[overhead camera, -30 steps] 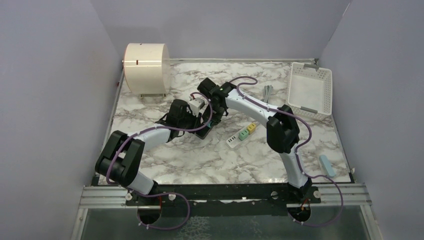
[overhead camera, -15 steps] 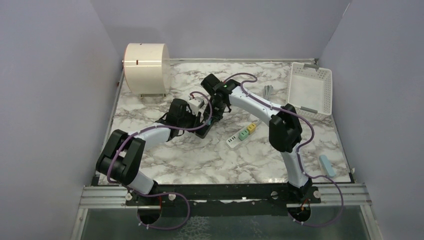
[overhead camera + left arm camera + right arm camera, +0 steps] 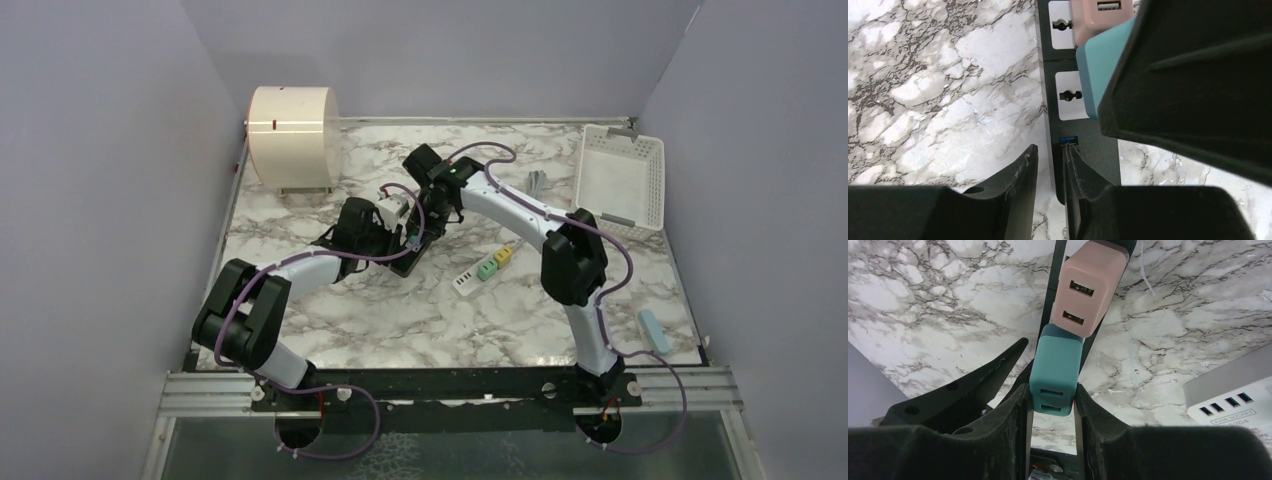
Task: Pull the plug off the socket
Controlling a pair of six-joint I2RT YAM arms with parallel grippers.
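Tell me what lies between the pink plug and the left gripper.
The teal plug, clamped by the right gripper, above the strip; the left wrist view shows it.

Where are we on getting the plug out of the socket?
Done: the right gripper is shut on the teal plug. In hand: the left gripper straddles an edge of the power strip, apparently steadying it. Left: nothing of the pull; the teal plug is off the strip.

We count one black socket strip (image 3: 1083, 150); on it one pink plug (image 3: 1083, 295); one teal plug (image 3: 1055, 370), held above it; one white USB hub (image 3: 1228, 395); one basket (image 3: 620, 178); one cream drum (image 3: 293, 137); one pale blue block (image 3: 654, 331).
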